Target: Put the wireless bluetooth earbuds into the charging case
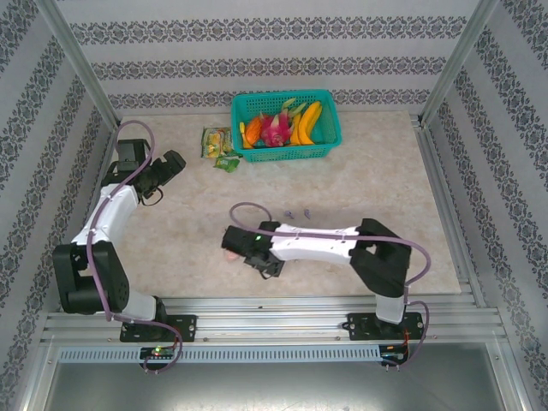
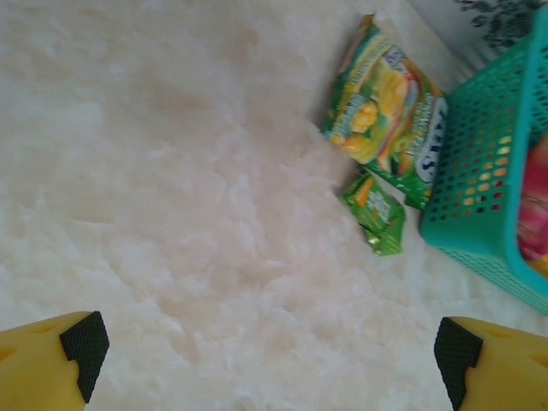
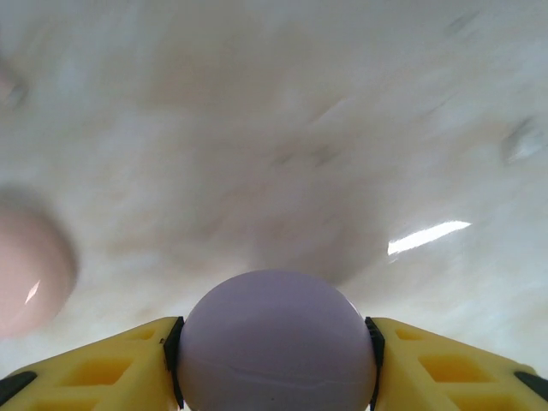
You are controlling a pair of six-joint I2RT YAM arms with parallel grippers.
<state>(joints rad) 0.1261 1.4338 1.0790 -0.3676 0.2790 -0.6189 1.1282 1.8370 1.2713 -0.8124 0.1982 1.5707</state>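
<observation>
My right gripper (image 3: pixel 274 355) is shut on a round lilac charging case (image 3: pixel 276 330), its pads pressed against both sides of it. The case looks closed, with a thin seam across it. A round pink case (image 3: pixel 30 270) lies blurred on the table to the left. From above, the right gripper (image 1: pixel 250 253) hangs low over the table's near middle, the pink case (image 1: pixel 229 254) just left of it. Two tiny lilac earbuds (image 1: pixel 297 211) lie on the table a little behind the right arm. My left gripper (image 2: pixel 270 347) stands open over bare table at the far left (image 1: pixel 171 163).
A teal basket (image 1: pixel 289 154) of toy fruit stands at the back middle. Two green snack packets (image 1: pixel 217 144) lie left of it, in front of the left gripper (image 2: pixel 385 103). Metal posts and patterned walls fence the table.
</observation>
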